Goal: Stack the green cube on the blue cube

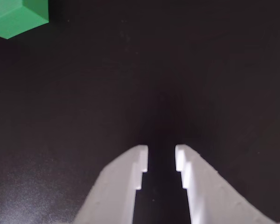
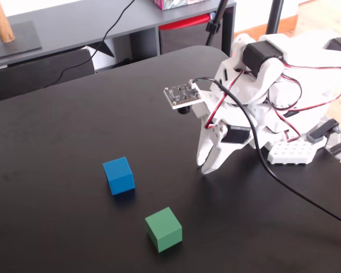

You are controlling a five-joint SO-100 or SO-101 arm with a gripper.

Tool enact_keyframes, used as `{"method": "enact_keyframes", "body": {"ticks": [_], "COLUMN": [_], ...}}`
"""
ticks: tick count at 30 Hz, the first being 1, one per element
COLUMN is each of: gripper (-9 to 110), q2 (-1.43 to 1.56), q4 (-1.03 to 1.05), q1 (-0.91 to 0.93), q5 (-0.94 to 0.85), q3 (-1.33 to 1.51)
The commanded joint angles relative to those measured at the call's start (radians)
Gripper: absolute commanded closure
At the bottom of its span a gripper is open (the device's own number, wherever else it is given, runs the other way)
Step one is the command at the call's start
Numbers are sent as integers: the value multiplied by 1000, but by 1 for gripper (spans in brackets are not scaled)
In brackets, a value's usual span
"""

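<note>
In the fixed view we are seeing the blue cube [image 2: 119,176] lying on the table [image 2: 57,125], left of and farther than the green cube [image 2: 163,228], apart from it, with the gripper [image 2: 207,166] hanging to their right.

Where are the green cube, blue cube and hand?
green cube [image 2: 163,228], fixed view, on its top face
blue cube [image 2: 119,176], fixed view, front face
hand [image 2: 207,166], fixed view, between its fingertips
</note>
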Motion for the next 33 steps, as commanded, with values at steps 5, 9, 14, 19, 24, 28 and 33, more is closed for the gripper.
{"method": "enact_keyframes", "body": {"ticks": [5,9,14,19,24,28,33], "gripper": [95,95,91,101,101,101,101], "q2": [-9,-9,-9,-9,-9,-21,-110], "q4": [14,14,14,14,-12,-46,-11], "q1": [0,0,-34,-32,-28,-34,-83], "q5": [14,14,15,-40,-110,-115,-89], "q3": [38,38,38,38,38,11,-138]}}
